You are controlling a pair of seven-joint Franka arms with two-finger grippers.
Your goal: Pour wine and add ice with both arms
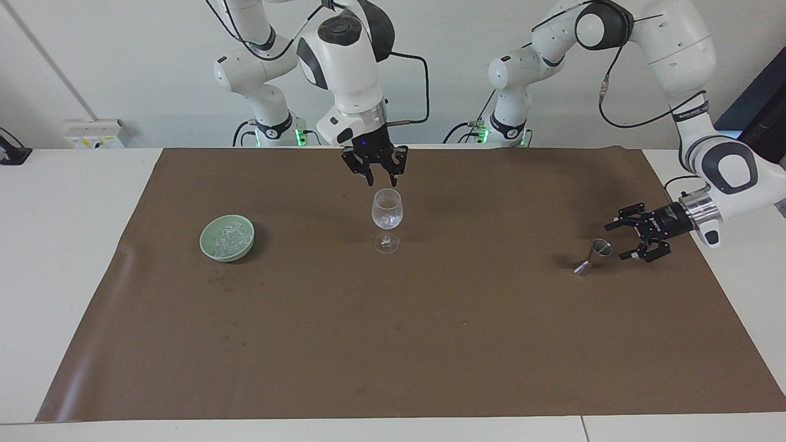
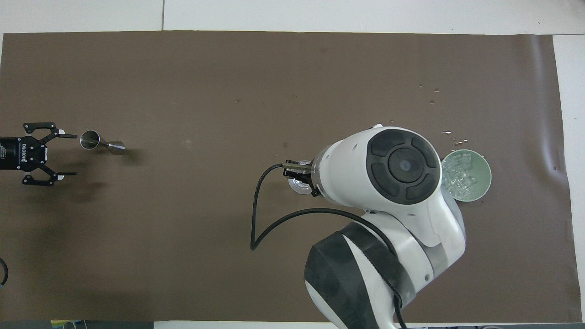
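Right gripper [image 1: 379, 179] is seen at the upper centre of the facing frame, hung straight down from a steeply bent white right arm [image 1: 345, 55], its black fingers spread apart and empty just above the rim of the stemmed glass [image 1: 387, 218]. From overhead, that arm's large wrist housing [image 2: 393, 169] fills the lower right centre of the frame and covers most of the glass, of which only a sliver is shown at its edge. Left gripper [image 1: 638, 233] is found at the right edge of the facing frame, carried low over the brown mat [image 1: 393, 344] on a left arm [image 1: 688, 73] that arches down from the upper right; its fingers are splayed wide and point sideways, apart from the small metal jigger [image 1: 594, 255], which is not touched. In the overhead frame the same gripper [image 2: 55, 153] is shown at the far left edge, with the jigger [image 2: 98, 142] standing upright just beside the fingertips. Ice [image 1: 228, 236] is held in the pale green bowl [image 1: 212, 252] at the left centre of the facing frame, and something pale is seen at the bottom of the glass, though what it is cannot be told. Small droplets [image 2: 450, 135] are scattered on the mat just above the bowl [image 2: 484, 183] in the overhead frame.
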